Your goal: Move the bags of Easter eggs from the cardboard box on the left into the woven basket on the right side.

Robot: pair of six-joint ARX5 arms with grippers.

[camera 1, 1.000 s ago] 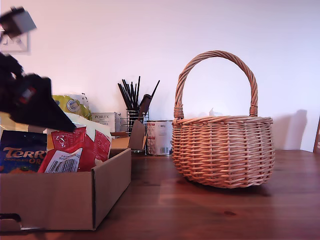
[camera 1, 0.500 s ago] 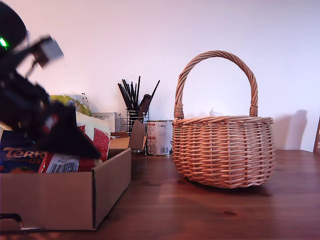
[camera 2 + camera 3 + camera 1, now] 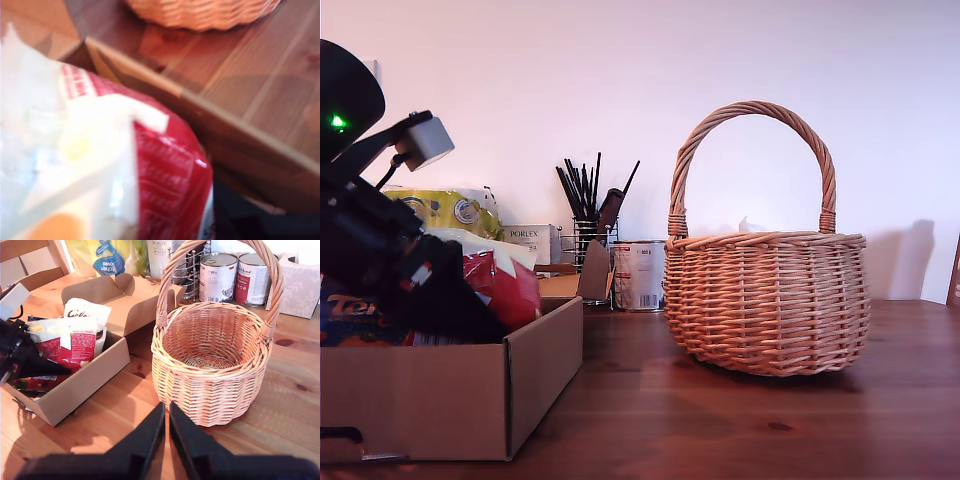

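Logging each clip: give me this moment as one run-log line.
first gripper: in cardboard box, at red bag, grasp unclear | second gripper: shut, idle before woven basket | basket: empty

"PORLEX" is printed on the small white box (image 3: 531, 240) at 9 o'clock from the wire utensil holder (image 3: 588, 243) in the exterior view; same word tops that box in the second wrist view. A tin (image 3: 218, 277) there shows "800 g". The yellow pack (image 3: 111, 258) carries blue print reading approx. "kitchen towel". The white bag (image 3: 86, 311) in the cardboard box (image 3: 450, 400) starts "Gal…", rest cut off. The blue bag (image 3: 342, 310) shows only "Te…" in the exterior view. Red bag (image 3: 505, 287): print too small to read. First wrist view: nothing legible.
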